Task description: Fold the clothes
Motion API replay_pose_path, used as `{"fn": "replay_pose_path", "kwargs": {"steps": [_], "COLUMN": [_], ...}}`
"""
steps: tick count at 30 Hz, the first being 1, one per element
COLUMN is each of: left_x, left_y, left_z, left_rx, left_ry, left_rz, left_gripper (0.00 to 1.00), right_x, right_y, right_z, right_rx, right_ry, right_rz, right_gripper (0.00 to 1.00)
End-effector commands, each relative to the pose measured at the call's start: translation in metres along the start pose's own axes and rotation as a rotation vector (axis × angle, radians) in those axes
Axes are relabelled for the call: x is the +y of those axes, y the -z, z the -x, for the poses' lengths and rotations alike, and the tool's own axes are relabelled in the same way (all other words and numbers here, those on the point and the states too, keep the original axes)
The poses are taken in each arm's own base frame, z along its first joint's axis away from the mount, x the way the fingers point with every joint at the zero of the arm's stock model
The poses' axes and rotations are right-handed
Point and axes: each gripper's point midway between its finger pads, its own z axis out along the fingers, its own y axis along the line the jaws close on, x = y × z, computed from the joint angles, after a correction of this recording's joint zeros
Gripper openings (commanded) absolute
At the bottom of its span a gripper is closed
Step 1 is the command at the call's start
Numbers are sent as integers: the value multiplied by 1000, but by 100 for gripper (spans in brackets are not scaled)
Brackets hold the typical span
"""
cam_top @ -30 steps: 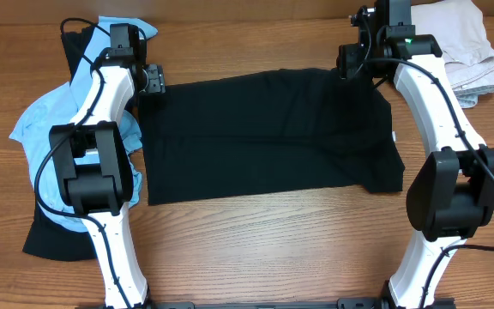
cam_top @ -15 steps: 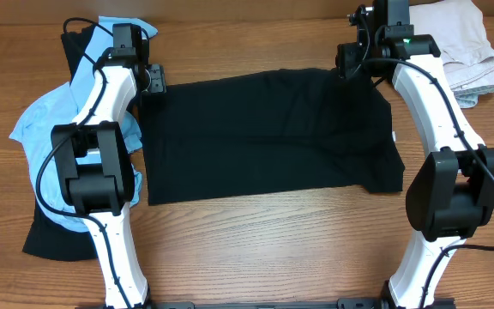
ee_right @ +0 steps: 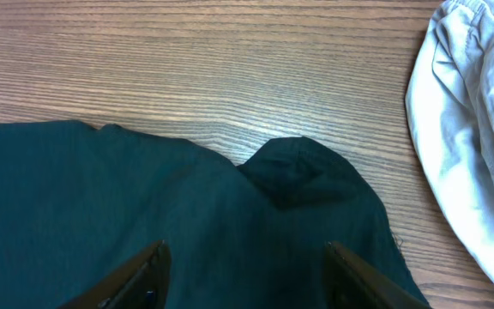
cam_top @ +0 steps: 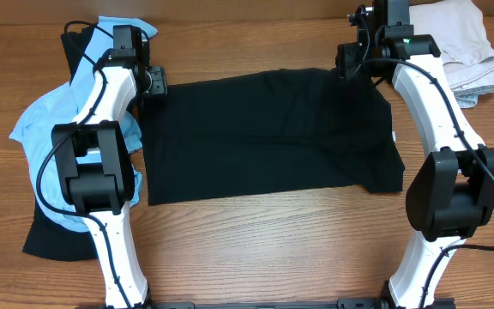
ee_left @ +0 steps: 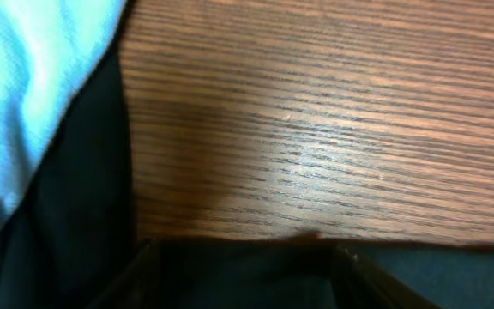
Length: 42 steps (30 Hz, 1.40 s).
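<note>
The black shirt (cam_top: 264, 137) is soft, light and limp: pinch its far corners, where your left fingers (ee_left: 135, 283) and right fingers (ee_right: 135, 279) stand wide, empty.

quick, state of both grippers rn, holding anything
left gripper: open, over the edge of the black shirt, holding nothing
right gripper: open, over the black shirt, holding nothing

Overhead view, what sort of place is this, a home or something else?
Probably a robotics test bench, not a home: a left arm and a right arm are mounted at a wood-grain table, a black shirt lies spread between them, and a light blue garment and a beige garment are heaped aside.
</note>
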Motion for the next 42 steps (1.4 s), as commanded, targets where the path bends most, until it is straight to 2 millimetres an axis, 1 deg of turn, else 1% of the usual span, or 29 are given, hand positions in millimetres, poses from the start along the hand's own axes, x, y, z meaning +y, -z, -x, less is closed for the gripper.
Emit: {"fn": "replay_pose_path", "kwargs": {"steps": [1,5,7,8,9,10,11,13,15,18,21,23,25,26,29,35,39,42], "left_x": [-7,-6,-5,-5,-5,-5,-5,-5,-5,-4,-5,-6,-6,-6,-5,-4,-4,-3], "left_y": [-15,-23,-24,-24,-24,-24,-24,-24,-24,-24,-23,-23,-23,-22,-21,-20,-20,-20], "left_z": [-13,-23,-26,-26,-26,-26,-26,-27,-29,-32,-34,-37,-40,-42,-48,-55,-57,-57], "left_rx": [46,79,86,87,88,87,87,92,102,114,120,131,147,155,176,206,213,215], "left_ry": [6,5,5,5,5,5,5,10,13,23,31,33,34,34,33,32,31,31], "left_rz": [-13,-9,-7,-7,-7,-8,-8,-7,-6,-3,-5,-4,-2,-1,3,8,11,12], "left_gripper": [63,62,58,54,45,32,24,13,5,4,4,4,4,4,4,4,4,4], "right_x": [2,2,2,2,2,2,1,0,-6,-8,-9,-10,-11,-11,-12,-16,-18,-18], "right_y": [-1,-1,-1,-1,-1,-1,-1,-1,-1,-1,-5,-11,-23,-30,-53,-95,-111,-114], "right_z": [2,2,2,2,2,3,4,7,12,22,31,34,33,31,21,-5,-19,-23], "right_rx": [-3,-2,-2,-3,-4,-6,-10,-21,-44,-85,-122,-134,-134,-131,-100,-29,9,19], "right_ry": [2,2,2,2,2,2,3,3,-8,-15,-12,-11,-10,-11,-13,-20,-23,-24], "right_rz": [-3,-3,-3,-3,-4,-4,-4,-15,-44,-57,-58,-58,-57,-57,-49,-48,-48,-47], "right_gripper": [60,60,59,59,56,56,54,52,52,52,52,53,58,61,66,70,72,71]}}
